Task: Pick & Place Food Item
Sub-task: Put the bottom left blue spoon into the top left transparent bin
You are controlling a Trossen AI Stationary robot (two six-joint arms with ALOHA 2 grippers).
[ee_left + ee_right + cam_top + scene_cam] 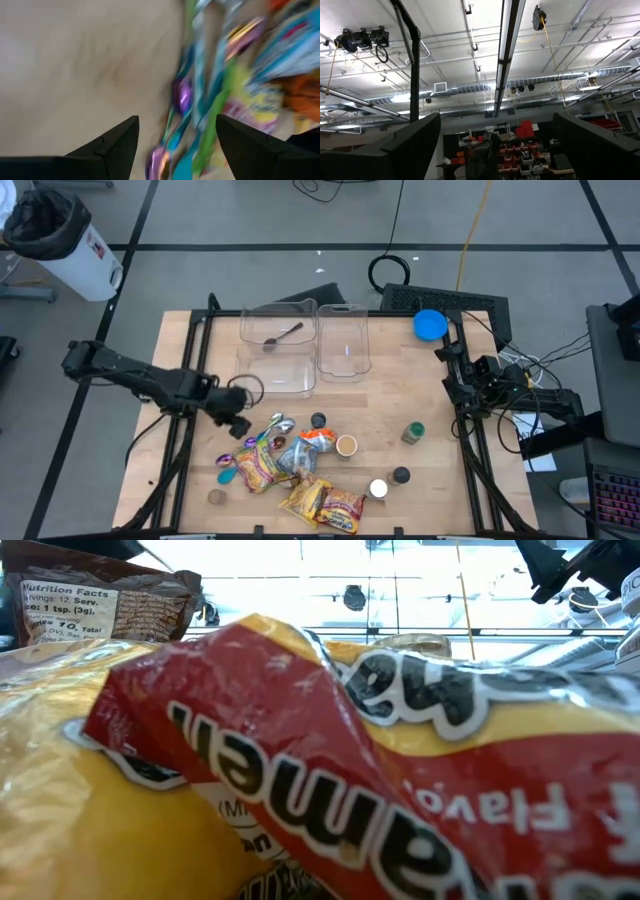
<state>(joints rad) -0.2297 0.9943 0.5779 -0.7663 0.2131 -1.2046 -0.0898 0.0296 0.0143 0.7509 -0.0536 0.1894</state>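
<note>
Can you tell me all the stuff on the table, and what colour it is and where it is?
Clear bins: three, see-through, far middle of the table.
Spoons: several, one dark, inside the far-left bin, the others purple, teal, green and silver, at the pile's left edge.
Blue lid: one, blue, far right of the table.
Snack packets: several, mostly yellow, red and orange, piled at the near middle.
Small cups and jars: a few, tan, white, dark and green, scattered right of the pile.
Table: one, light wood.
Bin with black bag: one, white, on the floor, far left.
Left gripper: one, dark, jaws open, at the pile's left edge.
Right gripper: one, dark, jaws open, parked at the right edge.
</note>
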